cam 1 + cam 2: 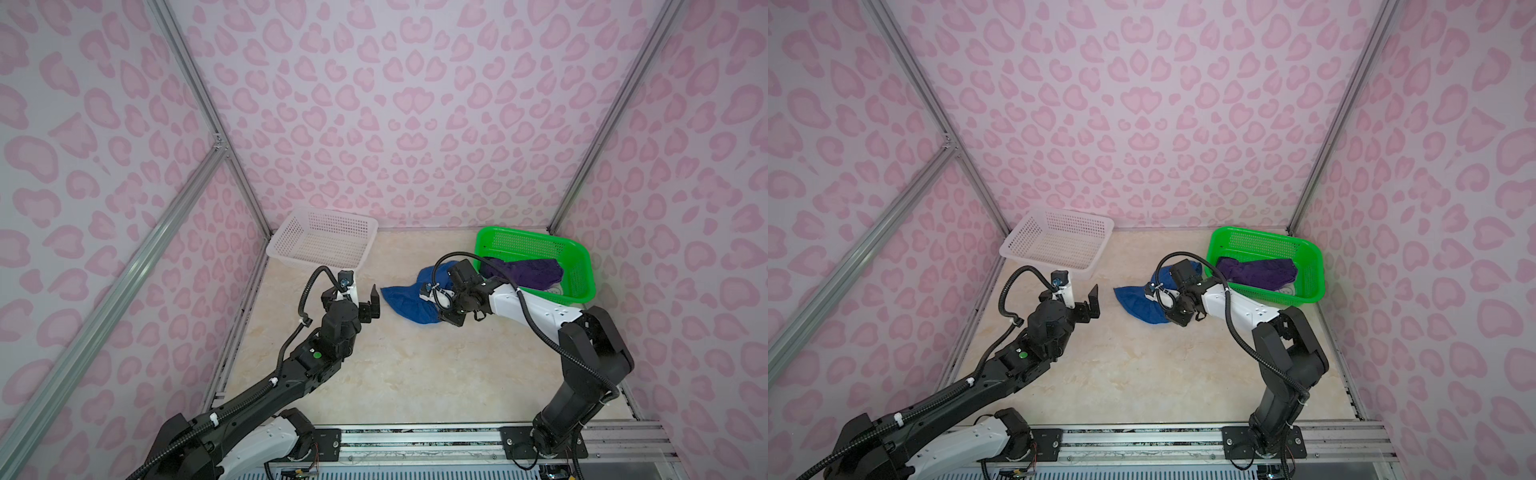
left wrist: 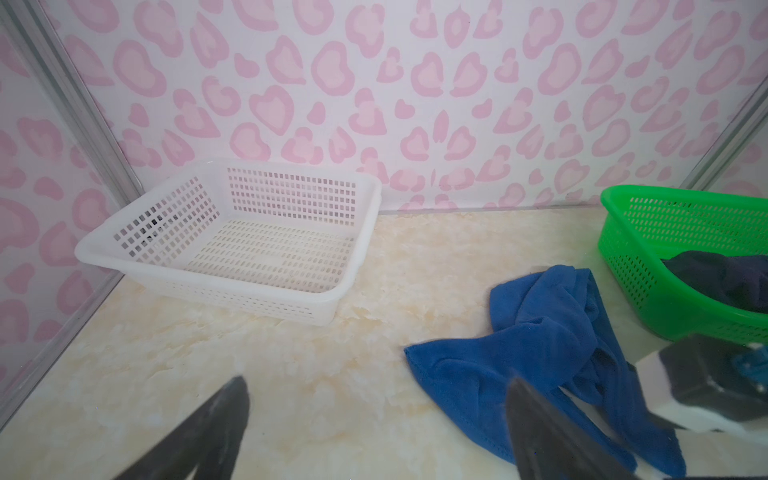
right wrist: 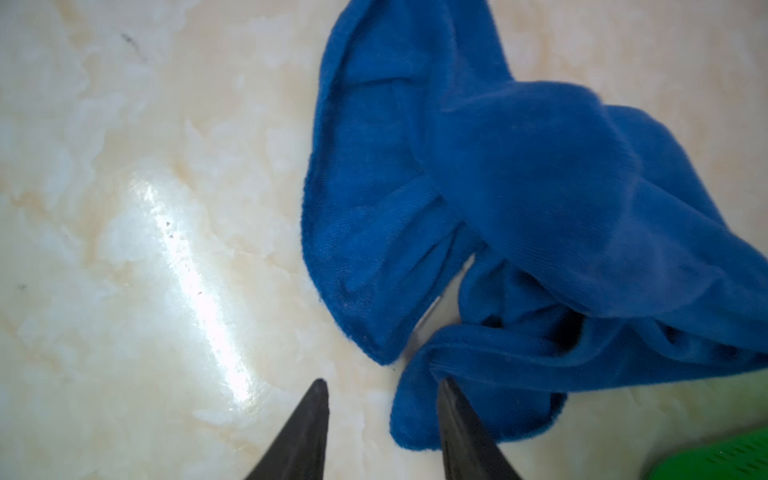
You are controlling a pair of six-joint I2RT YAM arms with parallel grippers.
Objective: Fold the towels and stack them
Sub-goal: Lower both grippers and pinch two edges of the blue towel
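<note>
A royal blue towel (image 1: 405, 301) (image 1: 1138, 303) lies crumpled on the marble tabletop, between the two arms. My right gripper (image 3: 382, 382) hangs just above its near edge with the jaws partly apart; one finger (image 3: 461, 419) rests over a fold of the blue towel (image 3: 519, 187), and mostly bare table shows between the tips. My left gripper (image 1: 351, 297) (image 2: 376, 382) stands wide open and empty, just left of the blue towel (image 2: 540, 345). A dark purple towel (image 1: 528, 272) (image 1: 1258, 270) lies bunched in the green basket (image 1: 540, 237).
A white perforated basket (image 1: 324, 214) (image 2: 291, 164) sits empty at the back left, flat on the table. The green basket (image 1: 1266, 235) (image 2: 648, 199) stands at the back right, close behind my right wrist. Pink patterned walls enclose the table on three sides.
</note>
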